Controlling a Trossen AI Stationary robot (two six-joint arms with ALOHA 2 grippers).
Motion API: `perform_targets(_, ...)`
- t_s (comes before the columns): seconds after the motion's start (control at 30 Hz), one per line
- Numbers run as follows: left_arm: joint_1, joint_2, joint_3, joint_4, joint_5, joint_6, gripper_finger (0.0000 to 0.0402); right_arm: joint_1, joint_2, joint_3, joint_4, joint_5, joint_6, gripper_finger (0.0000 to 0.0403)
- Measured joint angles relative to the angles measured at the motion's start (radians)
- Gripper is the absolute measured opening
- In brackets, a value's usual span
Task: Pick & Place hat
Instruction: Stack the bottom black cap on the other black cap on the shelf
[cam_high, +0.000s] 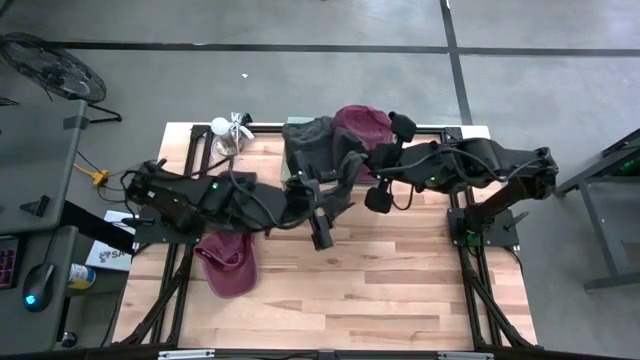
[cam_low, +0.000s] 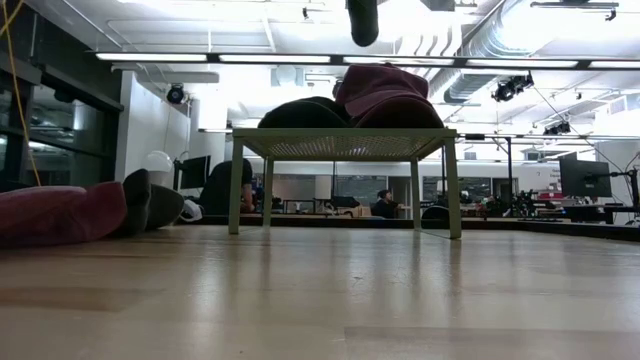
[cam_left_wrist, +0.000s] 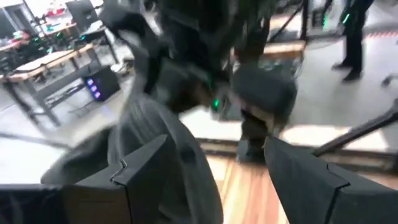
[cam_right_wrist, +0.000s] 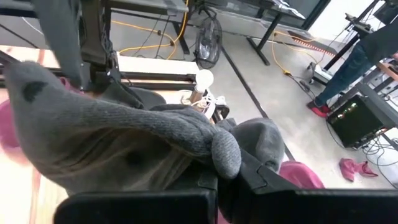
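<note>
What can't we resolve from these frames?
- Left gripper fingers: high view, too small to tell; left wrist view blurred.
- Right gripper grip: grey hat drapes over the fingers in the right wrist view; contact hidden.
- Maroon hat on the table: high view, left arm covers its upper part.
- Hats on the stand: low view, count unclear.

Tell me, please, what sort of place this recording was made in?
Probably an open-plan robotics lab or workshop. The wooden table stands on a bare concrete floor with taped lines; beyond it are workbenches with monitors, strip lights and exposed ceiling ducts, and a floor fan.
</note>
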Motion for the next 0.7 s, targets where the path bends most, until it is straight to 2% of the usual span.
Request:
perform_targets(0.3, -0.013, 0.040, -0.001, -0.080, -0.154, -0.055, 0.0259, 0.003, -0.001, 0.000, -0.016, -0.020, -0.002, 0.0001)
perform_targets(0.43, -0.013, 0.044, -0.002, -0.119, -0.154, -0.096, 0.0252, 0.003, -0.002, 0.000, -0.024, -0.021, -0.001, 0.0001)
perform_targets(0.57, -0.013, 0.043, -0.002, -0.174, -0.150, -0.173, 0.0202, 0.003, -0.009, 0.000, -0.022, -0.023, -0.002, 0.0001)
perform_targets(0.7, -0.013, 0.043, -0.002, -0.191, -0.151, -0.195, 0.0111, 0.003, -0.018, 0.000, -0.022, -0.021, -0.002, 0.0001)
